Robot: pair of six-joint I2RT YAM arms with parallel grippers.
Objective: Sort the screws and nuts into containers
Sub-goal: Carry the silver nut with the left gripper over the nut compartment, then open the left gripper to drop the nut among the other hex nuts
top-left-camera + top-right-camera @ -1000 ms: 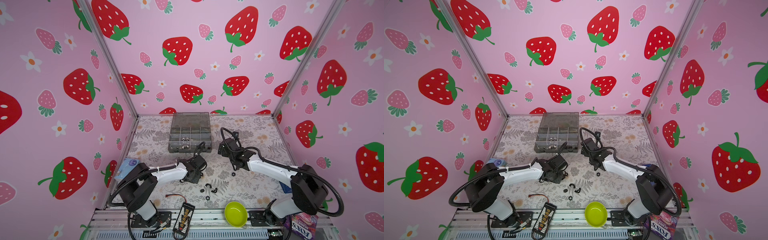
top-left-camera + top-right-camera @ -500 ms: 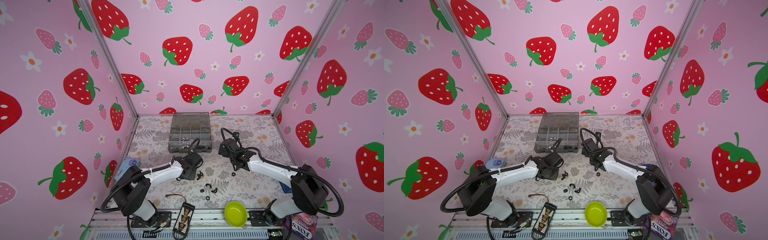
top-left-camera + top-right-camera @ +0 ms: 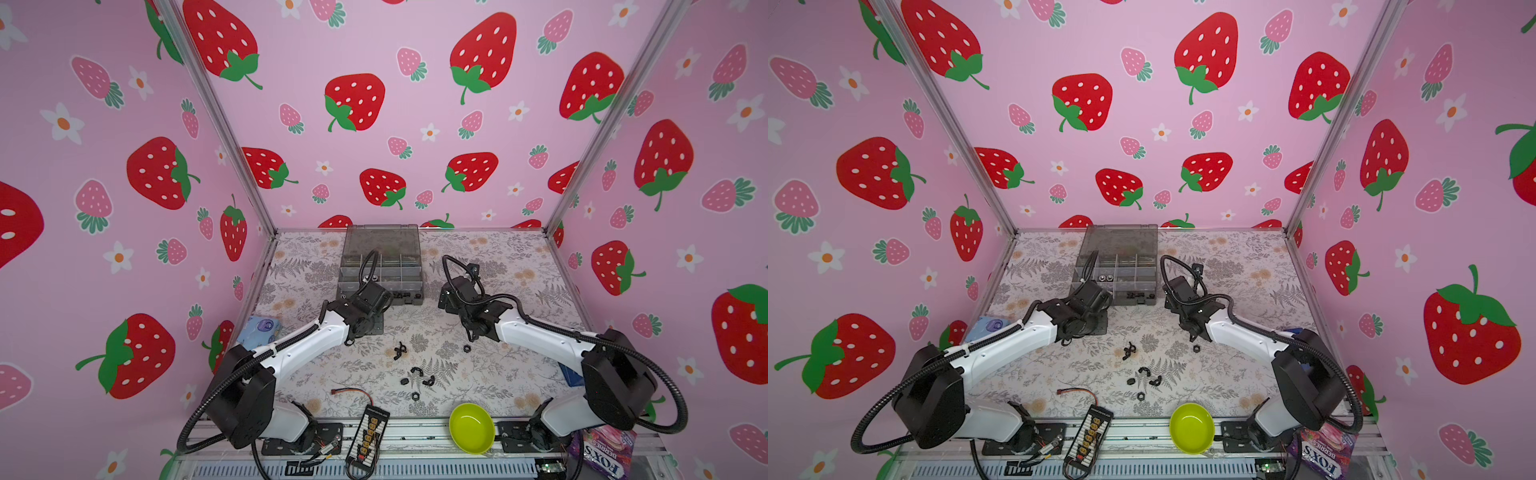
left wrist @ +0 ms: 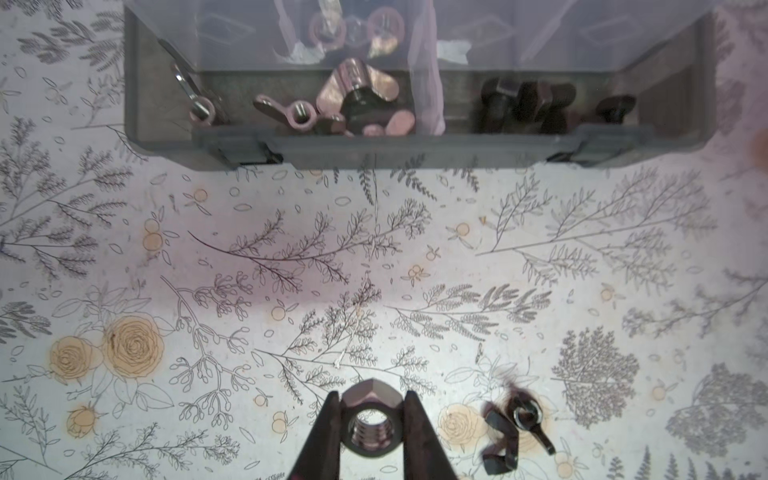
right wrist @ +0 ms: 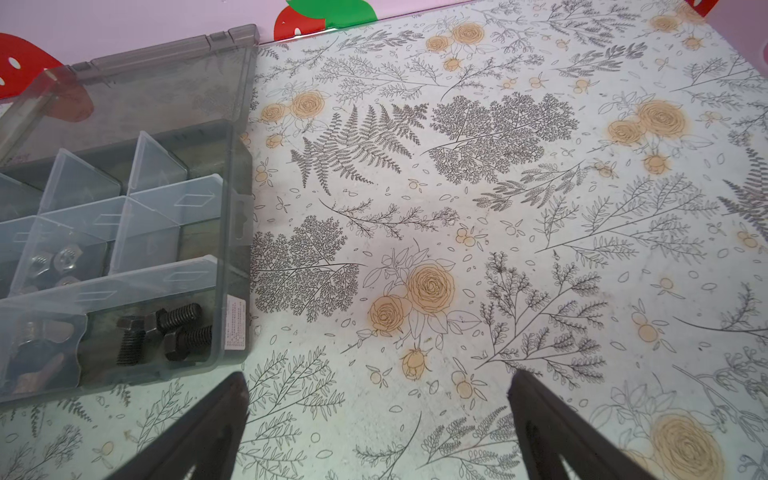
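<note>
One threaded hexagonal nut [image 4: 371, 430] sits pinched in the left hand [image 4: 371, 398].

The box [image 3: 382, 241] sits at the table's [image 3: 519, 374] 12 o'clock. In its front row, screws [image 5: 166, 332] lie at 3 o'clock of wing nuts [image 4: 353, 99]; hex nuts [image 5: 54, 262] lie behind those. At the box's 6, the left gripper [image 4: 371, 401] pinches a nut [image 4: 372, 451]. Mid-table toward 6 lie loose nuts [image 3: 414, 370]; bowl [image 3: 471, 428] at 5, wire [image 3: 349, 390] and board [image 3: 369, 432] at 7, packet [image 3: 259, 330] at 9.

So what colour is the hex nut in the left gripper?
The hex nut is dark grey, nearly black, clearest in the left wrist view.
</note>
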